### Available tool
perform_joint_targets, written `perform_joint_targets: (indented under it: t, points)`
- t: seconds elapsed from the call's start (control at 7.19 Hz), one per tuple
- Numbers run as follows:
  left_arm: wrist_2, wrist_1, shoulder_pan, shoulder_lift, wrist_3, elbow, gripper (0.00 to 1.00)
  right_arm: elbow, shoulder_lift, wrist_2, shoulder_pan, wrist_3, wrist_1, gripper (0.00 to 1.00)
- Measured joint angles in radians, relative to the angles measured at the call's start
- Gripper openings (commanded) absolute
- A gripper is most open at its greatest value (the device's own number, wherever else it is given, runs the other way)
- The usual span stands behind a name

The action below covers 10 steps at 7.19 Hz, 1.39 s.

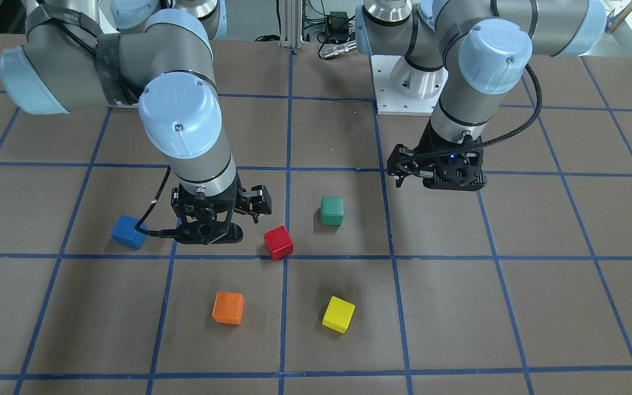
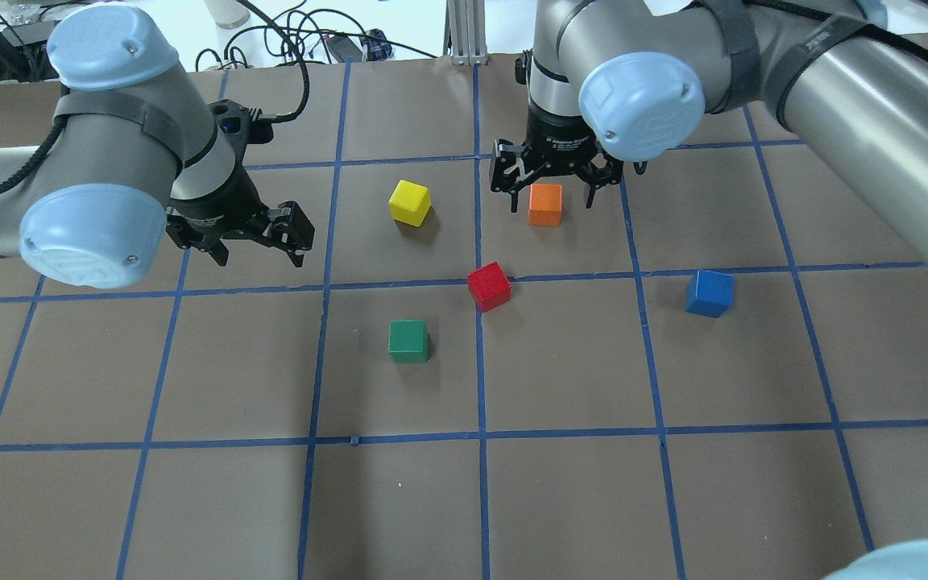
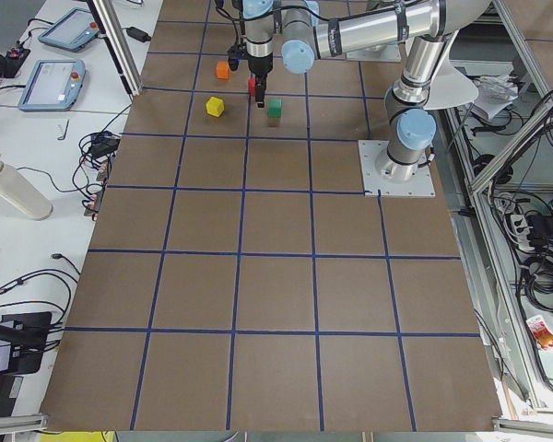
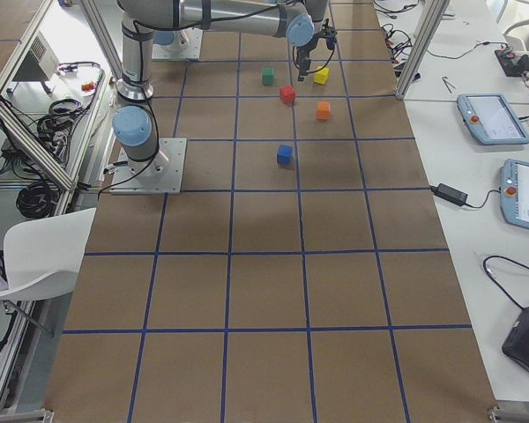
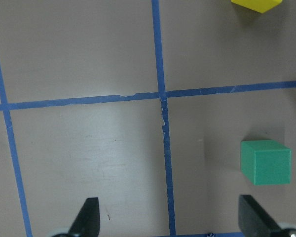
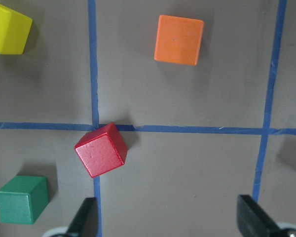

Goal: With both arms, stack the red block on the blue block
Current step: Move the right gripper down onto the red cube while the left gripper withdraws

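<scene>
while the right tool [image 6: 170, 219] and left tool [image 2: 258, 246] both hang spread w/ nothing in them, the red block [image 2: 488, 286] sits on the bench [image 2: 561, 499], right on a tape crossing & turned askew to the grid. the blue block [image 2: 709, 292] lies well apart, on its own. the red one looks light, rigid, prob. a bit slick on its painted faces, so i'd pinch two opposite flat sides, not the corners, w/ the wrist twisted to match its skew.
</scene>
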Motion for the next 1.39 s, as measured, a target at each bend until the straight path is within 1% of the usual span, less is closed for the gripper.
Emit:
perform_joint_targets:
  t: [0.28,0.56,0.83,1.25,1.39]
  points:
    - [0.0,-0.001,0.008,0.018,-0.001,-0.023,1.0,0.0,0.051,0.003,0.045,0.019,-0.066,1.0]
    - [0.0,0.0,0.009,0.022,-0.001,-0.036,1.0,0.0,0.093,0.004,0.08,0.028,-0.102,1.0]
    - [-0.002,0.002,0.009,0.022,-0.001,-0.04,1.0,0.0,0.136,0.005,0.112,-0.002,-0.142,1.0]
    - [-0.006,0.006,0.01,0.022,-0.001,-0.041,1.0,0.01,0.16,0.005,0.121,-0.082,-0.167,1.0]
    - [-0.006,0.006,0.011,0.022,-0.001,-0.041,1.0,0.033,0.16,0.005,0.122,-0.098,-0.178,1.0]
